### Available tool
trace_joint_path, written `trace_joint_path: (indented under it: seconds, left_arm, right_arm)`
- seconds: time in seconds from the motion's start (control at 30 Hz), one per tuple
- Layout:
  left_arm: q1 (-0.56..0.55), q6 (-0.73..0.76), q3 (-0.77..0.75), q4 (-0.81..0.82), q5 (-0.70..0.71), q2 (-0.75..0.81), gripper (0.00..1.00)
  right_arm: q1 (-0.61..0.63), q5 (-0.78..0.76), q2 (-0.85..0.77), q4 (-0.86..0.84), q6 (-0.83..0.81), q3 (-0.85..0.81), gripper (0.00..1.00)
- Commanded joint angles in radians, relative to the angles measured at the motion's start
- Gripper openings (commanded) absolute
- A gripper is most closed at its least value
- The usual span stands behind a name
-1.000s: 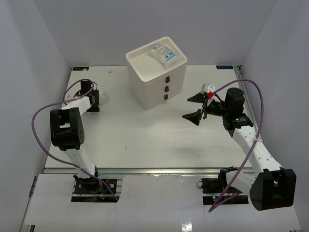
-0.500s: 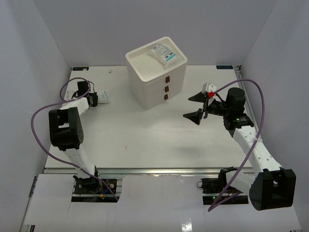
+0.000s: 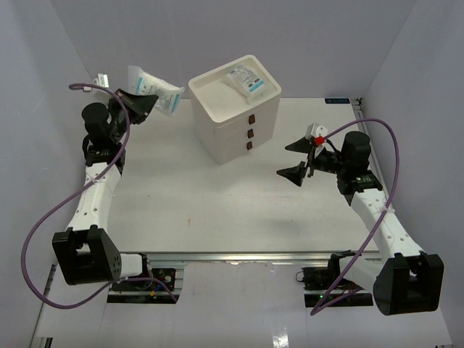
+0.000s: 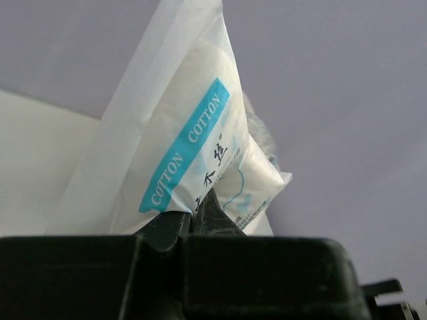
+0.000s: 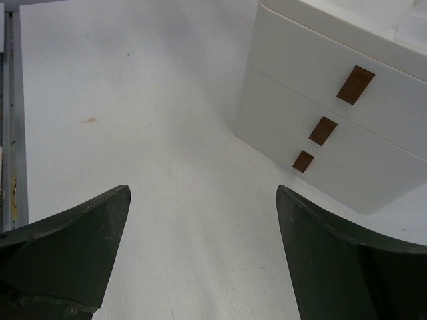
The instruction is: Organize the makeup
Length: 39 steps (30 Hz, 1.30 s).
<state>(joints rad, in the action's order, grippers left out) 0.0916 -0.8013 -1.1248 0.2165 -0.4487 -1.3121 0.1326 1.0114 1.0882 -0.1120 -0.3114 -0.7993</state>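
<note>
While the right claw gapes wide, the left claw pinches a clear packet jutting past its tips.

The packet is glossy clear plastic film over soft white padding, perhaps cotton. The drawer box looks smooth matt plastic; the table is finely textured.

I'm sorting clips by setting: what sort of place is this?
Probably a lab robot cell, not a home: a left arm and right arm bolted to a white table, plain grey walls boxing it in, and a drawer box.
</note>
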Motion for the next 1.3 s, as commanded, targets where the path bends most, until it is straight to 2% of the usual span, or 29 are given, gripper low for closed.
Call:
trace_joint_path:
  seconds: [0.0,0.17,0.33,0.47,0.57,0.6,0.67,0.77,1.0,1.13,1.17,1.27]
  left_arm:
    - [-0.127,0.127,-0.203,-0.002,-0.298,-0.097,0.0]
    - [-0.253,0.188,-0.484,-0.138,-0.334,-0.335,0.0]
    - [-0.318,0.229,-0.728,-0.303,-0.272,-0.51,0.03]
    - [-0.348,0.265,-0.899,-0.427,-0.191,-0.63,0.12]
    - [-0.356,0.276,-0.947,-0.477,-0.123,-0.665,0.22]
    - [-0.357,0.277,-0.953,-0.491,-0.097,-0.666,0.26]
    - [-0.362,0.285,-0.953,-0.502,-0.045,-0.661,0.43]
    - [-0.372,0.315,-0.956,-0.518,0.009,-0.643,0.6]
    - [-0.372,0.354,-0.933,-0.522,0.039,-0.56,0.7]
    - [-0.372,0.398,-0.769,-0.474,0.07,-0.389,0.71]
    - [-0.372,0.418,-0.721,-0.461,0.077,-0.348,0.74]
    - [-0.369,0.453,-0.418,-0.355,0.075,-0.115,0.86]
  right_arm:
    - [-0.01,0.024,-0.006,-0.052,0.018,0.014,0.96]
    - [-0.026,0.025,-0.002,-0.054,0.02,0.017,0.96]
    - [-0.052,0.033,-0.005,-0.06,0.028,0.02,0.96]
    - [-0.064,0.039,-0.005,-0.065,0.034,0.022,0.96]
    - [-0.074,0.04,-0.006,-0.067,0.038,0.023,0.96]
    - [-0.075,0.041,-0.007,-0.069,0.04,0.023,0.96]
    - [-0.079,0.042,-0.005,-0.072,0.04,0.025,0.96]
    - [-0.088,0.042,-0.005,-0.071,0.044,0.023,0.96]
    - [-0.106,0.038,-0.005,-0.071,0.049,0.024,0.97]
    - [-0.12,0.025,-0.016,-0.063,0.058,0.023,0.96]
    - [-0.12,0.014,-0.022,-0.06,0.064,0.022,0.93]
    - [-0.162,-0.038,-0.038,-0.012,0.065,0.011,0.9]
